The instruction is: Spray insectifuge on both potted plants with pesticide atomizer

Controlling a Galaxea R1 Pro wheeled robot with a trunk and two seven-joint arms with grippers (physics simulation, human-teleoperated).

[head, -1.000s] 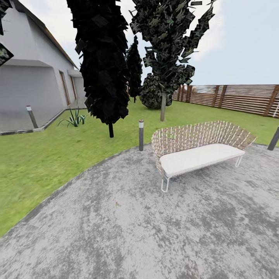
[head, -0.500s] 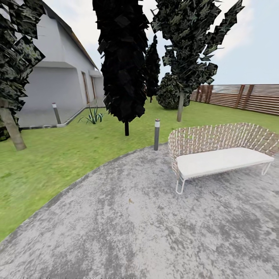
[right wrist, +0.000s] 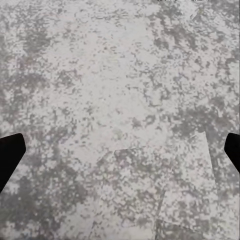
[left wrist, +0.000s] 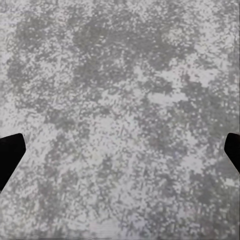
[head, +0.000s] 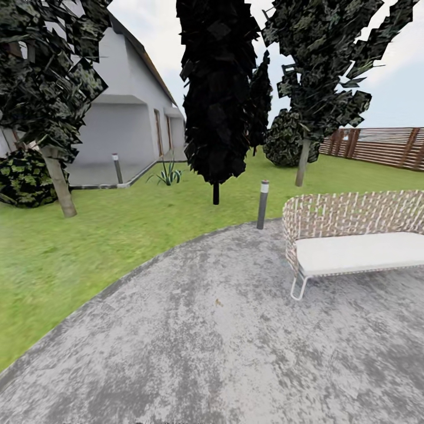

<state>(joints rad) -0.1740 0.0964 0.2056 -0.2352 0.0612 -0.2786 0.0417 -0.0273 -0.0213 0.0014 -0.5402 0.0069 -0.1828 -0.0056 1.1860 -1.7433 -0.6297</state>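
Both grippers, left (left wrist: 120,150) and right (right wrist: 120,150), hang spread and empty over the patio (head: 235,341). This looks like searching: atomizer unseen; next, keep scanning the lawn (head: 88,247).

A grey speckled patio (head: 235,353) spread underfoot, with a woven bench (head: 359,235) at three o'clock, lawn (head: 70,253) at nine, and a grey house (head: 126,118) at eleven.
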